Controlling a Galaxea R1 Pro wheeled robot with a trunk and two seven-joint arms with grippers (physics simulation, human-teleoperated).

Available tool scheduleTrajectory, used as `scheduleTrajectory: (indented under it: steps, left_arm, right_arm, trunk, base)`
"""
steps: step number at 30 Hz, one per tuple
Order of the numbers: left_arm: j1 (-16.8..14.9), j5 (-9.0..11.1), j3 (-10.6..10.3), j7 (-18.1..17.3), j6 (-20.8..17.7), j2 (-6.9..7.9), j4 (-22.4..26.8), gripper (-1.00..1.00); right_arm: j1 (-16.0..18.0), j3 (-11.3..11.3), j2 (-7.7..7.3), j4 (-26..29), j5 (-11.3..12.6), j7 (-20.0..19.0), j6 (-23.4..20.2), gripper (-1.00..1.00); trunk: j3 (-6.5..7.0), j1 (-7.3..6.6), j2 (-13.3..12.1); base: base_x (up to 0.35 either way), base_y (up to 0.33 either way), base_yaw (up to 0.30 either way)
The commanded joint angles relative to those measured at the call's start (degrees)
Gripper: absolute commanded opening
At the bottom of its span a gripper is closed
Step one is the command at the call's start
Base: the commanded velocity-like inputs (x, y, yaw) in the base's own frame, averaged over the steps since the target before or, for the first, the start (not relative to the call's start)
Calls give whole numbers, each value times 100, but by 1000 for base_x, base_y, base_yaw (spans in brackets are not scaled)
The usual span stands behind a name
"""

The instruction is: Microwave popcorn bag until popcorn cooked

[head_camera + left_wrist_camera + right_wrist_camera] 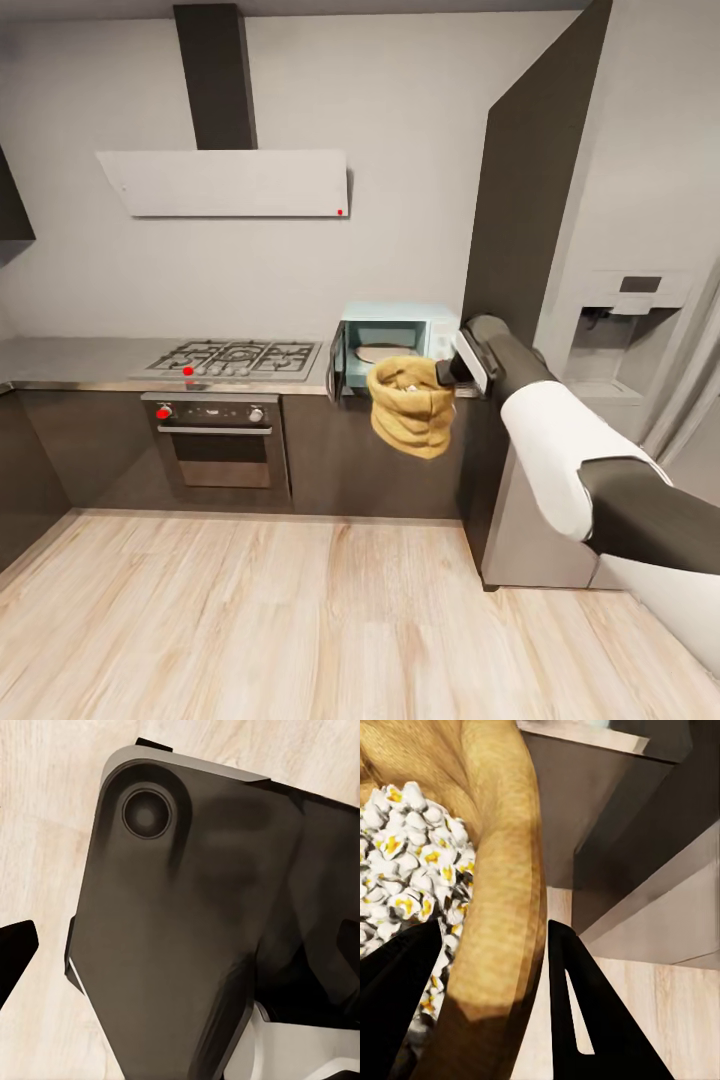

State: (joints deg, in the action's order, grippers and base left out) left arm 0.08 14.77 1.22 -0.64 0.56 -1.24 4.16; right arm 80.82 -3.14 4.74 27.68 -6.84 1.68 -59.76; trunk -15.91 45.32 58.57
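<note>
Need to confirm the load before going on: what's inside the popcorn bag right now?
The popcorn bag, held by the right end effector, holds a heap of white popcorn with yellow centres. The bag's wall hides anything deeper under that heap.

White and dark-grey arm segments, black tapered end effector fingers, round recess on dark housing

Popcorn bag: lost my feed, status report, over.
Right gripper shut on bag rim, held off the floor before open microwave. Popcorn inside. Left gripper: empty.
</note>
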Motion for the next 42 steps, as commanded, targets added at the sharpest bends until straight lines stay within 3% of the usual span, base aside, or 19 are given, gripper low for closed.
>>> scheduleTrajectory:
  steps: [1,5,15,18,22,42]
  left_arm:
    - [1,28,10,-7,6,0,6,100]
    - [1,32,12,-7,6,1,6,100]
    - [1,34,16,-7,6,1,6,100]
    - [1,34,18,-7,6,1,6,100]
    - [1,34,19,-10,6,1,6,100]
    - [1,34,2,-15,-18,18,6,100]
  right_arm:
    - [66,-13,0,-71,-2,2,-24,-100]
    - [218,-4,15,-293,15,-30,-24,-100]
    - [233,4,26,-258,-9,-59,-24,-100]
    - [233,4,155,-255,-10,-54,-24,-100]
    - [233,-1,198,-254,-10,-54,-24,-100]
    - [233,4,157,-254,-20,-29,-24,-100]
  trunk:
    - [-7,1,4]
    - [-7,1,4]
    - [-7,1,4]
    - [-7,1,4]
    - [-7,1,4]
    - [-7,1,4]
  base:
    - [0,0,0]
    - [0,0,0]
    - [0,0,0]
    - [0,0,0]
    - [54,0,0]
    - [315,0,0]
